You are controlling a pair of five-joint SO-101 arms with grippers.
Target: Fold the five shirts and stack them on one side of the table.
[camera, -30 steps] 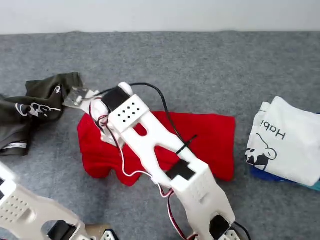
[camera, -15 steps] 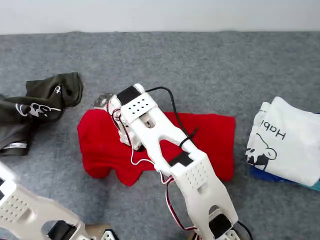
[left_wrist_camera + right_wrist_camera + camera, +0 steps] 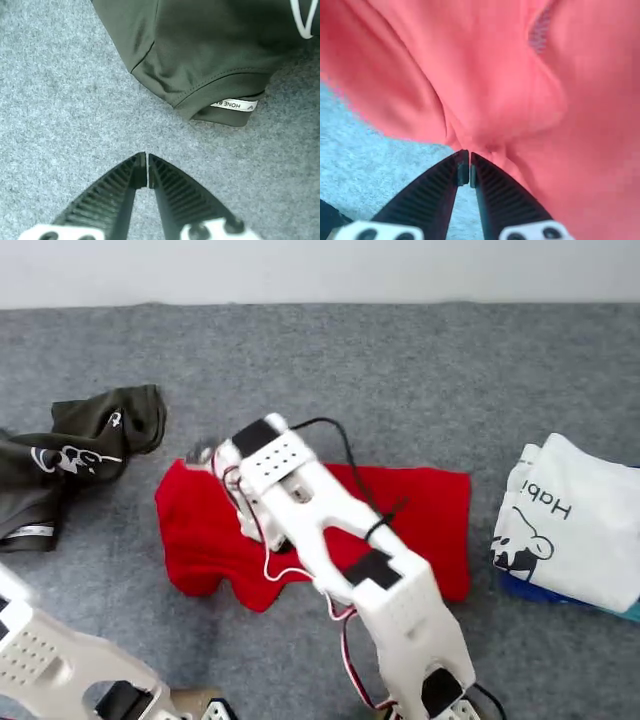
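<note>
Presently the right gripper [image 3: 469, 167] pinches the red shirt [image 3: 495, 75] in its fingers; the left gripper [image 3: 147, 170], fingers pressed together and empty, hangs near the dark shirt [image 3: 210, 45].

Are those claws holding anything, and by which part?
The right end effector pinches a fold of the red shirt near its edge; the left end effector holds nothing.

Bright, diffuse light lies evenly over the table [image 3: 420, 370], soft shadows creasing the red shirt [image 3: 430, 510].
</note>
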